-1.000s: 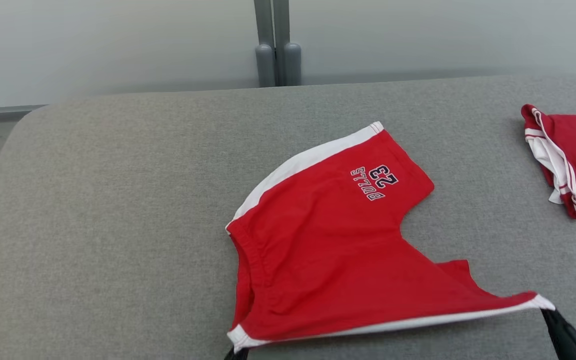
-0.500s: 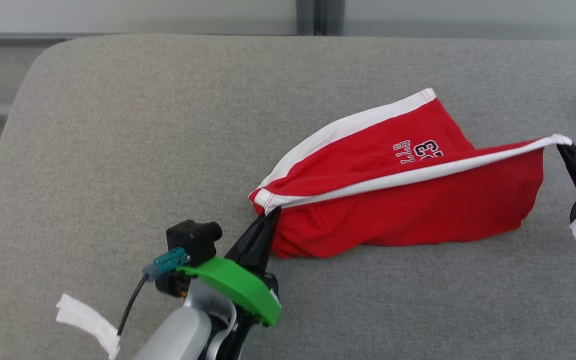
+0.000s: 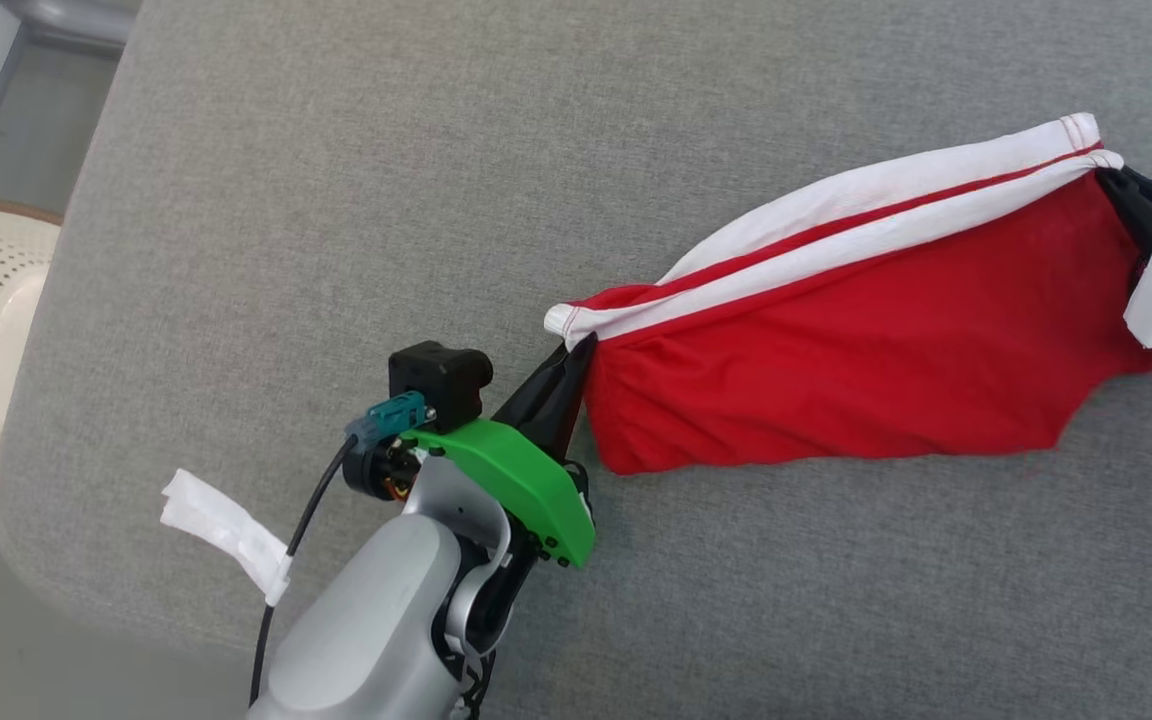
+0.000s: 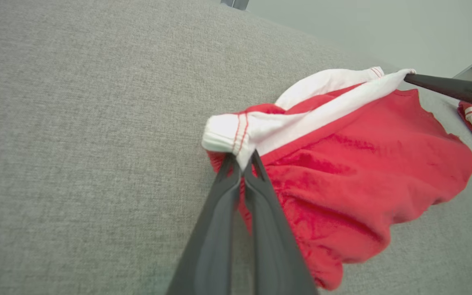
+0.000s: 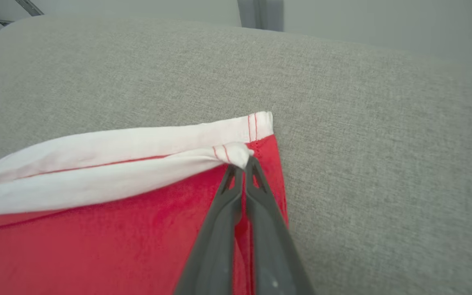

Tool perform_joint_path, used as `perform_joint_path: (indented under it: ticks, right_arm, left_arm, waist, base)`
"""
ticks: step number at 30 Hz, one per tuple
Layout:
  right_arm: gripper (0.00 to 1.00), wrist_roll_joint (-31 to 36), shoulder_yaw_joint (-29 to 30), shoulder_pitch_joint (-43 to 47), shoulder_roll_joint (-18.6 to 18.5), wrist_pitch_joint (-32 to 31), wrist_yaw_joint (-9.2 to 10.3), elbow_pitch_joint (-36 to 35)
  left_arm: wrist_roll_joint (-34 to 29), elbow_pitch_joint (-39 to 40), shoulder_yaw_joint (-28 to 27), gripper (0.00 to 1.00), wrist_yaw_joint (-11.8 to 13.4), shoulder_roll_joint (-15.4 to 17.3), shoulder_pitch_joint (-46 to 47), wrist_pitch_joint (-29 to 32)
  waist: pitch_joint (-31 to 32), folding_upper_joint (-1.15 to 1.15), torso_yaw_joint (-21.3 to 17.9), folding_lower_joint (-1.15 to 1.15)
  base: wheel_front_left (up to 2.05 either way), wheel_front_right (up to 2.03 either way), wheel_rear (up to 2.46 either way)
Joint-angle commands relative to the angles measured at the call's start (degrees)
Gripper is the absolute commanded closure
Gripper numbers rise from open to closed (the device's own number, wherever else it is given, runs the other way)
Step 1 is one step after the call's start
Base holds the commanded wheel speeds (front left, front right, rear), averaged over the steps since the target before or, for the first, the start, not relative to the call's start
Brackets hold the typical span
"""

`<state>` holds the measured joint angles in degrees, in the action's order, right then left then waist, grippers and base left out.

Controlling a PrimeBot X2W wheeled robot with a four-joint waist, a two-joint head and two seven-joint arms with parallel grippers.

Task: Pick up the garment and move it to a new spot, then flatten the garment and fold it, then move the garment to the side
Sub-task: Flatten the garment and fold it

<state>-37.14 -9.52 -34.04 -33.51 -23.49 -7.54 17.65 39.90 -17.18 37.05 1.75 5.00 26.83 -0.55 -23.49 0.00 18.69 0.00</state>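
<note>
We've got left gripper (image 3: 579, 350) and right gripper (image 3: 1108, 180) pinching the garment (image 3: 866, 350) hem corners; overstretch could slip one free.

Bright, even, diffuse light, soft faint shadows, wrist views stretched toward edges, far background soft

The garment (image 3: 856, 370) is soft red cloth with broad white bands stitched in red at their ends. It is doubled over, so the two white bands run side by side along its far edge. It is stretched long between two pinched white corners, one in the left claw (image 3: 576, 355) and one in the right claw (image 3: 1111, 180). Its wrinkled red body sags onto the grey surface (image 3: 336, 200).
</note>
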Motion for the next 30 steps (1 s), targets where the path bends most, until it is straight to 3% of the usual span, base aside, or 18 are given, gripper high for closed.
perform_joint_path:
  ticks: [1, 3, 4, 5, 6, 12, 17, 21, 25, 30]
  right_arm:
    - [1.0, 0.6, -0.4, -1.3, -0.9, 0.0, 0.1, 0.8]
    - [1.0, 1.6, -1.0, -2.4, -1.2, 0.1, 0.09, 1.8]
    - [0.83, 1.9, -1.4, -3.0, -1.4, 0.6, 0.09, 2.0]
    - [0.05, 2.4, -1.6, -3.7, -1.4, 1.4, 0.1, 2.3]
    - [0.0, 3.0, -1.3, -4.3, -1.3, 2.3, 0.1, 2.7]
    - [0.0, 4.6, -1.6, -5.8, -0.2, 7.2, 0.09, 3.4]
    - [0.0, 4.7, -2.3, -2.2, -0.5, 8.7, 0.08, 0.2]
    - [0.0, 8.9, -3.8, 2.1, -0.9, 8.1, 0.08, -1.3]
    - [0.0, 12.9, -3.7, 5.1, 1.5, 5.0, 0.08, -1.9]
    - [0.0, 16.4, -2.8, 4.8, 4.1, -0.6, 0.08, -3.9]
  left_arm:
    - [0.5, -0.5, 0.2, 1.0, -0.2, -0.3, 1.6, 0.3]
    - [0.7, -0.8, 0.7, 1.0, -0.5, -0.6, 2.2, 0.2]
    - [0.8, -0.8, 0.7, 0.72, -0.5, -0.7, 2.4, -0.3]
    - [0.9, -0.9, 0.7, 0.09, -0.4, -0.9, 2.5, -0.6]
    - [0.7, -1.0, 0.8, 0.0, -0.2, -0.9, 2.6, -0.9]
    - [-0.4, 0.0, -0.5, 0.0, 0.7, -0.7, 1.6, -6.1]
    - [-2.4, 3.0, -2.4, 0.0, 2.6, 1.8, -2.1, -11.5]
    - [-6.6, 8.4, -5.7, 0.0, 5.9, 4.7, -8.4, -14.3]
    - [-13.3, 15.6, -11.3, 0.0, 8.7, 4.5, -16.9, -14.6]
    - [-17.8, 18.7, -15.5, 0.0, 6.3, 1.1, -24.5, -14.6]
  waist:
    - [-2.7, 0.0, 3.1, 0.0]
    - [-2.6, 0.0, 3.4, 0.0]
    - [-2.6, 0.0, 3.4, 0.0]
    - [-2.6, 0.0, 3.4, 0.0]
    - [-2.5, 0.0, 3.3, 0.0]
    - [-1.0, 0.0, 1.8, 0.0]
    - [1.5, 0.0, -0.7, 0.0]
    - [4.7, 0.0, -3.6, 0.0]
    - [6.7, 0.0, -5.3, 0.0]
    - [5.4, 0.0, -4.7, 0.0]
  base:
    - [0.0, 0.0, 0.0]
    - [0.0, 0.0, 0.0]
    - [0.0, 0.0, 0.0]
    - [0.0, 0.0, 0.0]
    - [0.0, 0.0, 0.0]
    - [0.0, 0.0, 0.0]
    - [0.0, 0.0, 0.0]
    - [0.0, 0.0, 0.0]
    - [0.0, 0.0, 0.0]
    - [0.0, 0.0, 0.0]
